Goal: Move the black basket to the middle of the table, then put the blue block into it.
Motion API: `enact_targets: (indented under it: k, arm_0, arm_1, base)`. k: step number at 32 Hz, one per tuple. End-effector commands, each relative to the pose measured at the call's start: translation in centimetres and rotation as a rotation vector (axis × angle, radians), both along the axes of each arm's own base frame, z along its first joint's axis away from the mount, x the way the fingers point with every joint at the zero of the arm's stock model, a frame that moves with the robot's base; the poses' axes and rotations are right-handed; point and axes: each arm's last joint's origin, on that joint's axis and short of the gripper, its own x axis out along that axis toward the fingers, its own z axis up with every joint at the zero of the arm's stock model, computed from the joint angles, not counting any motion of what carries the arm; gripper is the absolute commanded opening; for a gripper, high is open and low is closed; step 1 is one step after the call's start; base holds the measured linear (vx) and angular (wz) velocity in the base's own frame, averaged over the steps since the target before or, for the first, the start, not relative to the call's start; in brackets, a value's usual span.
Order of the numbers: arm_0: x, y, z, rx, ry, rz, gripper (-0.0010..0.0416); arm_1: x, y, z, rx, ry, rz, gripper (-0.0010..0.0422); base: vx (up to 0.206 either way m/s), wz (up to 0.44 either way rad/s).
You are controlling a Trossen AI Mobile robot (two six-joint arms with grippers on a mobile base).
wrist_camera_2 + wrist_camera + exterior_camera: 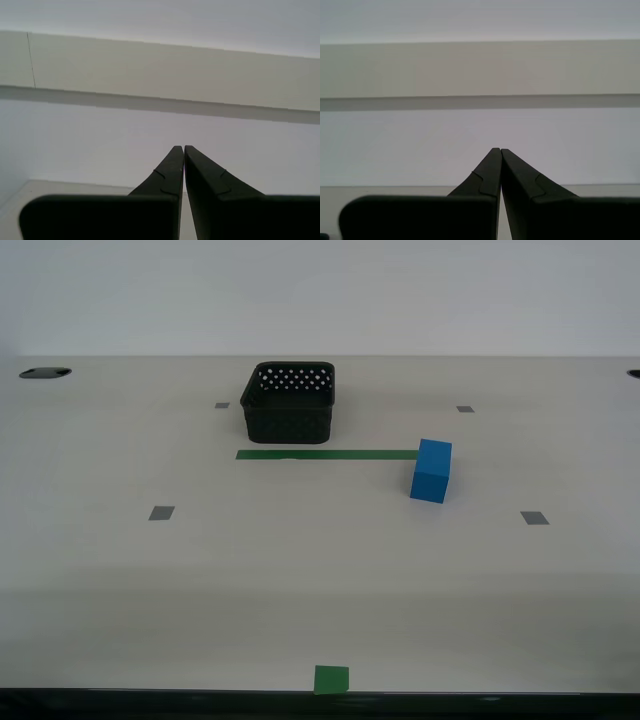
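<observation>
The black basket (288, 402) stands upright at the far middle of the table (300, 570), just behind a long green tape strip (327, 454). The blue block (431, 470) stands at the strip's end toward the exterior view's right, apart from the basket. My first gripper (499, 150) is shut and empty, pointing at a wall; neither basket nor block shows in its view. My second gripper (182, 147) is shut and empty, also facing a wall. Neither arm shows in the exterior view.
Small grey tape squares (161, 513) (534, 518) (465, 409) mark the tabletop. A green tape square (331, 679) lies at the near edge. A dark hole (44, 372) is at the far corner on the exterior view's left.
</observation>
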Motion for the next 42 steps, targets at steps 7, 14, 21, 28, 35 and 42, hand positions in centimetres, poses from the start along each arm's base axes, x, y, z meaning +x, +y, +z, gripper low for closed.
enact_targets:
  k: [7, 14, 21, 28, 35, 42]
  arm_0:
    - [0.4, 0.0, 6.0, -0.013, 0.282, 0.004, 0.0]
    - [-0.1, 0.1, 6.5, -0.001, 0.384, 0.003, 0.0001]
    - [-0.6, 0.1, 3.1, 0.004, 0.56, 0.002, 0.0]
    - [-0.9, 0.1, 0.8, 0.003, 0.64, 0.003, 0.0]
    - [-0.9, 0.1, 0.7, 0.002, 0.639, 0.004, 0.0]
    - [-0.7, 0.1, 0.9, 0.002, 0.615, 0.004, 0.0]
  arm_1:
    - [2.6, -0.2, 3.8, -0.027, 0.595, 0.005, 0.0]
    - [6.7, -2.7, 5.3, 0.014, 0.833, -0.069, 0.0]
    - [12.0, -8.1, 3.5, 0.126, 0.972, -0.207, 0.0]
    - [16.3, -11.3, -1.7, 0.23, 1.084, -0.258, 0.0]
    - [19.2, -12.2, -8.0, 0.242, 1.226, -0.249, 0.0]
    - [20.1, -13.0, -10.3, 0.17, 1.266, -0.296, -0.0002]
  base:
    - [0.0, 0.0]
    - [0.0, 0.0]
    - [0.0, 0.0]
    - [0.0, 0.0]
    - [0.0, 0.0]
    - [0.0, 0.0]
